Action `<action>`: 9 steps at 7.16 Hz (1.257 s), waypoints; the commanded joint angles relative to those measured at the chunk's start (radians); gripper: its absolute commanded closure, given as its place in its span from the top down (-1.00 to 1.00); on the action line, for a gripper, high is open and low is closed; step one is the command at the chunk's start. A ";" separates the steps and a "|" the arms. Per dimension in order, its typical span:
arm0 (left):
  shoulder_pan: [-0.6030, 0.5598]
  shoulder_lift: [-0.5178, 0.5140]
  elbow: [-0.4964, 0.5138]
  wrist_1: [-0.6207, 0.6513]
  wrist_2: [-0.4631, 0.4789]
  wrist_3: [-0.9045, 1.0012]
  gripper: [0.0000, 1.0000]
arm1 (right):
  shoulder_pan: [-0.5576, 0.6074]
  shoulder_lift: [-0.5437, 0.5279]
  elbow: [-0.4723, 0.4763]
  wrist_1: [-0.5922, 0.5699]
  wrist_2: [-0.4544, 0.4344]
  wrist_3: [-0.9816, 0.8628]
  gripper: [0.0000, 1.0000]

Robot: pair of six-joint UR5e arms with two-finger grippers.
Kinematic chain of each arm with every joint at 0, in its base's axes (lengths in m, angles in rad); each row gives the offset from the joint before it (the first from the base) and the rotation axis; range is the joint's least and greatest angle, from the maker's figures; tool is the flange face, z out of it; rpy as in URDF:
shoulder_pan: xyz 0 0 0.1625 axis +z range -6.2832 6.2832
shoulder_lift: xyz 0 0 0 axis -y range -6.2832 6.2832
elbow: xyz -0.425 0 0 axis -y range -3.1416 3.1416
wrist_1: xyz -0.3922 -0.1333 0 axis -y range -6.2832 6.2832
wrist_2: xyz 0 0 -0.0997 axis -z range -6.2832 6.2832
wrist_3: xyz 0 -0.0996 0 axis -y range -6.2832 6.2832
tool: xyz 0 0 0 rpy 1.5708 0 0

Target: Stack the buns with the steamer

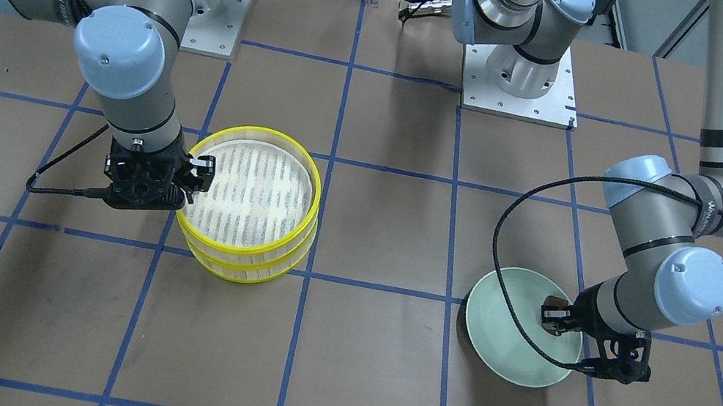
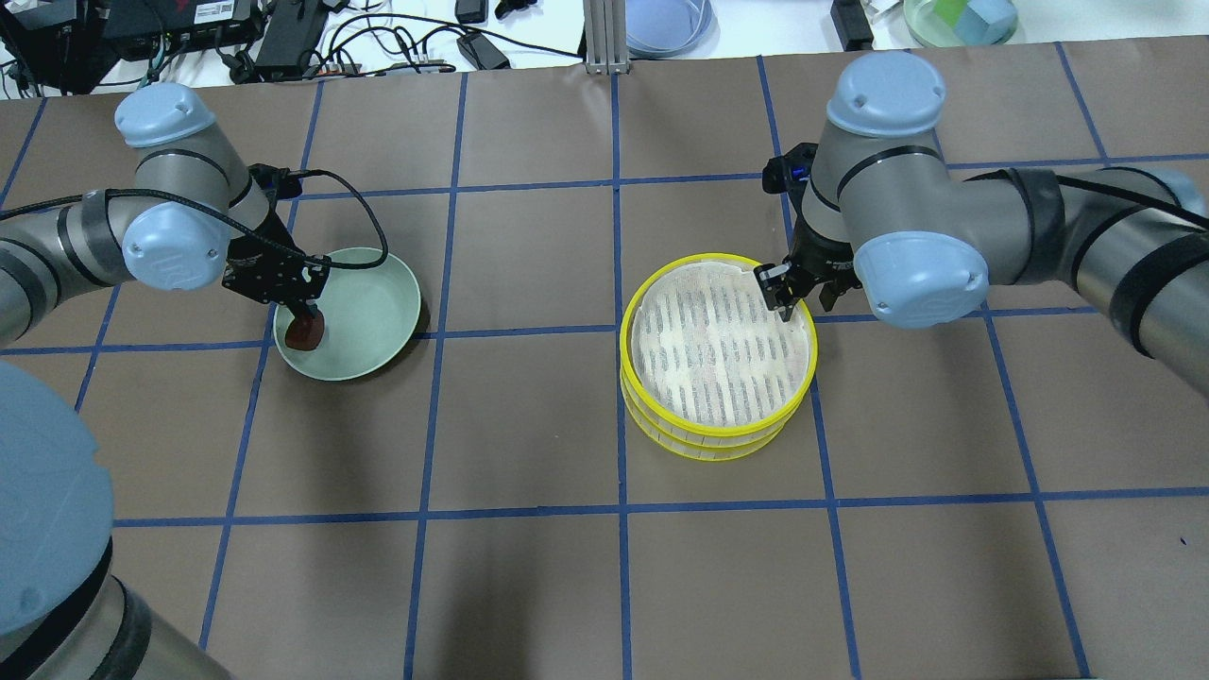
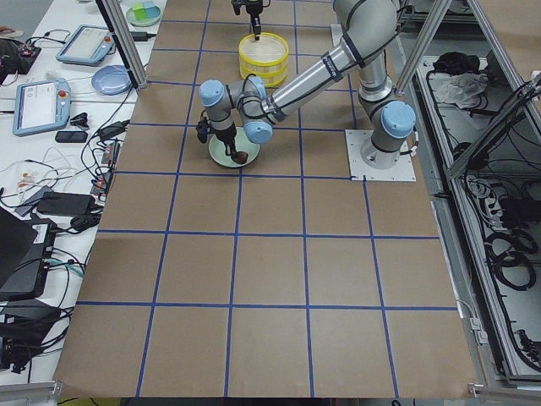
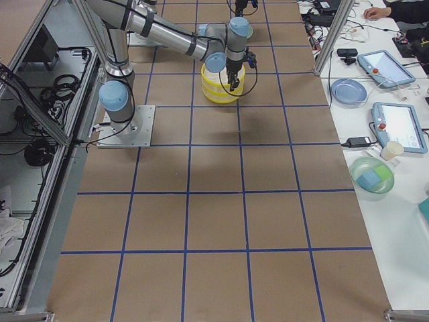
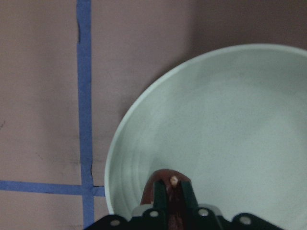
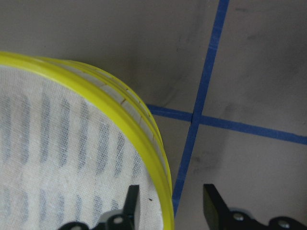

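The steamer is two yellow-rimmed trays stacked one on the other (image 2: 718,430), the upper liner (image 1: 252,191) bare. My right gripper (image 2: 784,297) is open and straddles the upper rim (image 6: 120,112), with one finger (image 6: 132,199) inside and one outside. My left gripper (image 2: 307,316) is shut on the dark red-brown bun (image 2: 306,332), held at the edge of the pale green plate (image 2: 368,312). The bun shows between the fingertips in the left wrist view (image 5: 168,179). The cream-white bun is out of view.
The brown table carries a blue tape grid (image 2: 619,331). The plate (image 1: 509,333) holds nothing else that I can see. Tablets, bowls and cables lie beyond the table's far edge (image 2: 661,19).
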 commanded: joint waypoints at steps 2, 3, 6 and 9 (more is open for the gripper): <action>-0.039 0.086 0.046 -0.111 -0.010 -0.015 -1.00 | -0.005 -0.163 -0.288 0.421 0.024 0.002 1.00; -0.067 0.121 0.075 -0.187 -0.013 -0.027 -1.00 | -0.005 -0.189 -0.377 0.510 0.022 0.022 1.00; -0.178 0.246 0.084 -0.315 -0.103 -0.244 -1.00 | -0.008 -0.216 -0.404 0.560 0.024 0.138 1.00; -0.485 0.271 0.086 -0.249 -0.106 -0.599 -1.00 | -0.006 -0.217 -0.400 0.524 0.025 0.225 1.00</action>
